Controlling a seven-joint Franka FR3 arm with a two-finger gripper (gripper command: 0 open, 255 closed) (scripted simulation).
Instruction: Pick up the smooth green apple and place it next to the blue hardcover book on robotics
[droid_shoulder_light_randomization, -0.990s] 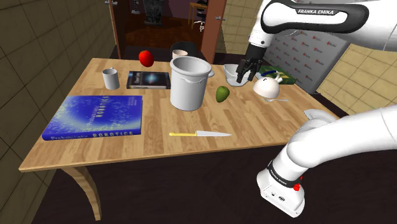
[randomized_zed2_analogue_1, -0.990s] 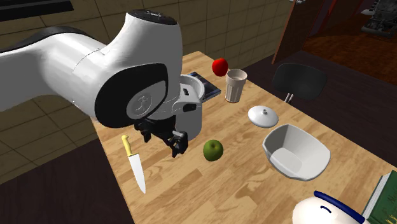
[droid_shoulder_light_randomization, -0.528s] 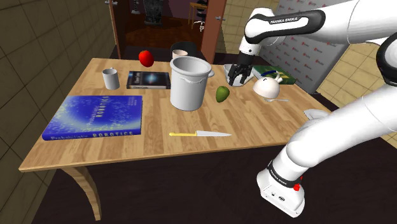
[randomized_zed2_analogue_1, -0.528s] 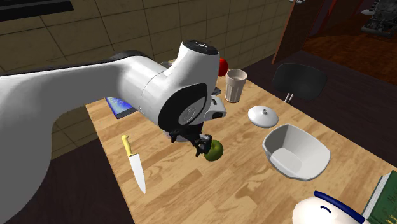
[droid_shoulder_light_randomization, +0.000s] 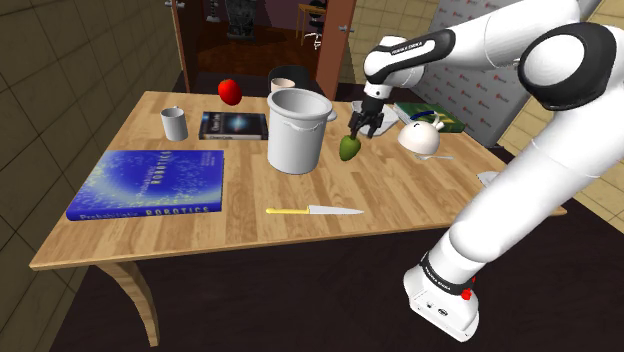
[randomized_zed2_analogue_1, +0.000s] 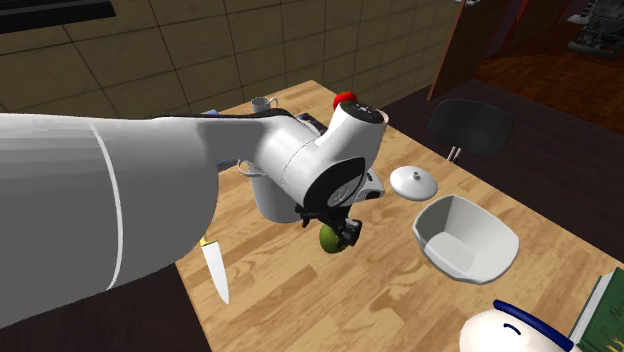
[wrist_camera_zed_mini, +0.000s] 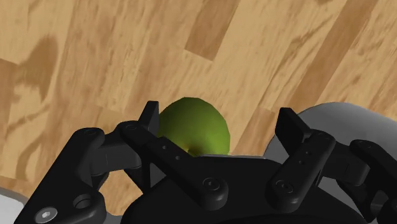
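Observation:
The green apple (droid_shoulder_light_randomization: 349, 149) (randomized_zed2_analogue_1: 329, 239) rests on the wooden table (droid_shoulder_light_randomization: 400, 190), just beside the tall grey pot (droid_shoulder_light_randomization: 298, 130). My gripper (droid_shoulder_light_randomization: 359, 129) (randomized_zed2_analogue_1: 342, 229) hangs right above it, fingers pointing down and open. Seen from the wrist, the apple (wrist_camera_zed_mini: 194, 127) sits between the two black fingers, close against one fingertip (wrist_camera_zed_mini: 150, 113) and well apart from the other; the gripper (wrist_camera_zed_mini: 219, 114) is not clasping it. The large blue robotics book (droid_shoulder_light_randomization: 150, 183) lies flat near the shoulder view's left end of the table, far from the apple.
A yellow-handled knife (droid_shoulder_light_randomization: 313, 211) (randomized_zed2_analogue_1: 212, 262) lies near the front edge. A red apple (droid_shoulder_light_randomization: 231, 91), a small cup (droid_shoulder_light_randomization: 174, 123) and a dark book (droid_shoulder_light_randomization: 234, 125) lie at the back. A white bowl (randomized_zed2_analogue_1: 465, 238), a lid (randomized_zed2_analogue_1: 413, 183) and a white teapot-like thing (droid_shoulder_light_randomization: 420, 138) stand beyond the apple.
The gripper has moved in from high up on the knife's side and come down over the green apple. The apple has not moved.

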